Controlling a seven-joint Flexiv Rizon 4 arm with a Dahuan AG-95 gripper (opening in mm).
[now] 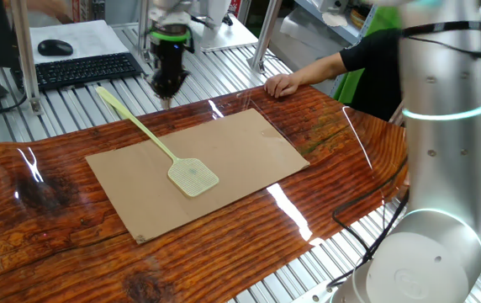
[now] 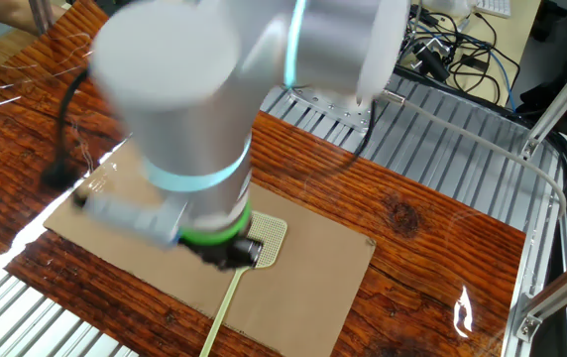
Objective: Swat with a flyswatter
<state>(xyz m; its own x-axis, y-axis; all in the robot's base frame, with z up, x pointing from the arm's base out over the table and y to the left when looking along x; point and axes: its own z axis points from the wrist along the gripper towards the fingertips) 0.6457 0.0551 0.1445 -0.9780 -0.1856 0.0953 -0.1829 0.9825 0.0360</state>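
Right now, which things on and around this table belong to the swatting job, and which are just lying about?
For the job: flyswatter, gripper, cardboard sheet under the swatter.

Just lying about: keyboard, mouse, a person's hand on the table edge.

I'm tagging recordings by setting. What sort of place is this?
Likely a robotics lab or workshop: a slatted aluminium workbench, a keyboard and mouse behind, tangled cables nearby.

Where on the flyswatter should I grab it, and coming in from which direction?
Grip the flyswatter by its thin handle near the free end. It lies flat, mesh head on the cardboard sheet, so descend from above with the fingers straddling the handle crosswise. The head is too wide and floppy.
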